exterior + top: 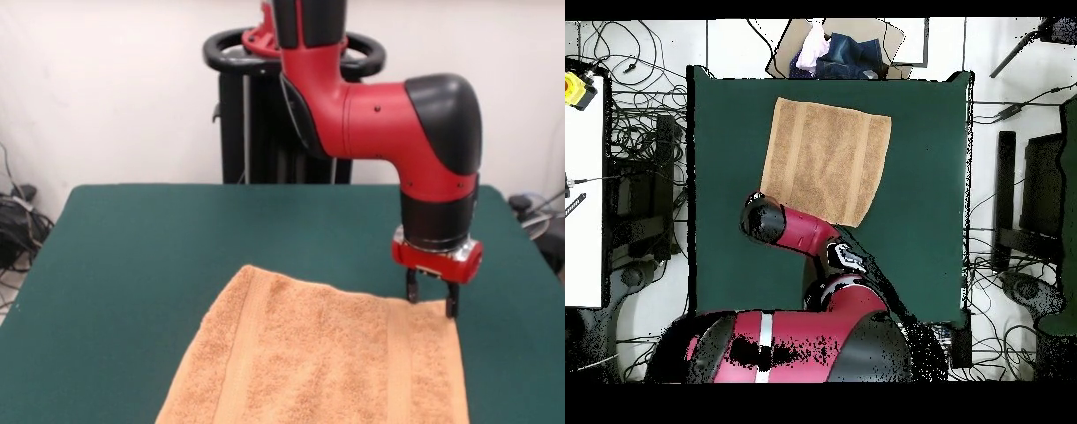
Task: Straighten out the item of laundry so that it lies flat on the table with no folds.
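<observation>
The light orange-tan towel (322, 362) lies spread out on the dark green table (132, 247), slightly skewed to the table's edges, with its near part cut off by the picture's bottom edge. No fold shows. My gripper (433, 300) hangs straight down at the towel's far right corner, its fingertips (412, 294) at the cloth's edge, and looks open. In the overhead view the towel (825, 160) lies flat on the table (925, 200). There the arm's wrist (765, 218) covers the gripper at the towel's lower left corner.
The robot's black pedestal (265, 115) stands behind the table's far edge. In the overhead view a cardboard box with clothes (833, 50) sits beyond the table's far edge, and cables lie on the floor on both sides.
</observation>
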Robot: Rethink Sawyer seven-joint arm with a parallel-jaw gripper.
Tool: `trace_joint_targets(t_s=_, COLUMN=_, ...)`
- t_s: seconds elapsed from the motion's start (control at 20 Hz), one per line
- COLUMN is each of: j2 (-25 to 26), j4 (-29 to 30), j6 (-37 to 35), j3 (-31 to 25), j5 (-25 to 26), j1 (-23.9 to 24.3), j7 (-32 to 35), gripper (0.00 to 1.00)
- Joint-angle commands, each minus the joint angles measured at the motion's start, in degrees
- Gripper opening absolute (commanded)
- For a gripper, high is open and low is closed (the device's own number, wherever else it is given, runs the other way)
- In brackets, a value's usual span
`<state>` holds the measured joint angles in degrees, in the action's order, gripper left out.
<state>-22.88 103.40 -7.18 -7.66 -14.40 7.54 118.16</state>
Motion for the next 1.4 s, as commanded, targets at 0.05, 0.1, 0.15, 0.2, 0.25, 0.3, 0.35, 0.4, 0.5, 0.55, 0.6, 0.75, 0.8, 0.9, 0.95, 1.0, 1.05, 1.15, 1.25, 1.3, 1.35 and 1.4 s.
trace_joint_targets(t_s=0.05, j2=6.5, j4=-3.3, j6=6.8, j3=3.2, j5=1.1, j1=-0.6, j7=7.9, gripper=1.00)
trace_joint_targets(t_s=0.1, j2=6.6, j4=-3.4, j6=6.9, j3=3.3, j5=1.2, j1=-0.6, j7=7.9, gripper=1.00)
trace_joint_targets(t_s=0.15, j2=6.8, j4=-3.6, j6=6.9, j3=3.4, j5=1.3, j1=-0.6, j7=7.8, gripper=1.00)
trace_joint_targets(t_s=0.2, j2=6.9, j4=-3.7, j6=7.1, j3=3.4, j5=1.3, j1=-0.6, j7=7.8, gripper=1.00)
trace_joint_targets(t_s=0.25, j2=7.0, j4=-3.8, j6=7.1, j3=3.6, j5=1.4, j1=-0.6, j7=7.7, gripper=1.00)
trace_joint_targets(t_s=0.3, j2=7.0, j4=-3.8, j6=7.2, j3=3.6, j5=1.4, j1=-0.6, j7=7.7, gripper=1.00)
trace_joint_targets(t_s=0.35, j2=7.1, j4=-3.8, j6=7.3, j3=3.5, j5=1.5, j1=-0.5, j7=7.8, gripper=1.00)
trace_joint_targets(t_s=0.4, j2=7.0, j4=-3.7, j6=7.4, j3=3.5, j5=1.4, j1=-0.5, j7=7.9, gripper=1.00)
trace_joint_targets(t_s=0.5, j2=7.0, j4=-3.6, j6=7.5, j3=3.6, j5=1.3, j1=-0.6, j7=8.1, gripper=1.00)
trace_joint_targets(t_s=0.55, j2=7.0, j4=-3.5, j6=7.5, j3=3.6, j5=1.1, j1=-0.6, j7=8.4, gripper=1.00)
trace_joint_targets(t_s=0.6, j2=7.1, j4=-3.4, j6=7.7, j3=3.4, j5=1.3, j1=-0.3, j7=8.3, gripper=1.00)
trace_joint_targets(t_s=0.75, j2=7.2, j4=-3.4, j6=8.0, j3=3.9, j5=0.8, j1=-0.9, j7=8.9, gripper=1.00)
trace_joint_targets(t_s=0.8, j2=7.0, j4=-3.0, j6=7.9, j3=4.0, j5=0.0, j1=-1.1, j7=9.8, gripper=1.00)
trace_joint_targets(t_s=0.9, j2=7.0, j4=-2.7, j6=8.1, j3=3.6, j5=-0.2, j1=-0.8, j7=10.3, gripper=1.00)
trace_joint_targets(t_s=0.95, j2=7.0, j4=-2.7, j6=8.2, j3=3.7, j5=-0.2, j1=-0.8, j7=10.3, gripper=1.00)
trace_joint_targets(t_s=1.0, j2=6.9, j4=-2.6, j6=8.2, j3=3.7, j5=-0.3, j1=-0.9, j7=10.4, gripper=1.00)
trace_joint_targets(t_s=1.05, j2=6.9, j4=-2.5, j6=8.3, j3=3.7, j5=-0.3, j1=-0.9, j7=10.5, gripper=1.00)
trace_joint_targets(t_s=1.15, j2=7.0, j4=-2.5, j6=8.4, j3=3.5, j5=-0.3, j1=-0.7, j7=10.5, gripper=1.00)
trace_joint_targets(t_s=1.25, j2=7.1, j4=-2.6, j6=8.4, j3=3.4, j5=0.0, j1=-0.6, j7=10.3, gripper=1.00)
trace_joint_targets(t_s=1.3, j2=7.1, j4=-2.6, j6=8.4, j3=3.5, j5=0.0, j1=-0.6, j7=10.2, gripper=1.00)
trace_joint_targets(t_s=1.35, j2=7.1, j4=-2.7, j6=8.4, j3=3.5, j5=0.0, j1=-0.6, j7=10.1, gripper=1.00)
trace_joint_targets(t_s=1.4, j2=7.1, j4=-2.7, j6=8.4, j3=3.6, j5=0.1, j1=-0.6, j7=10.1, gripper=1.00)
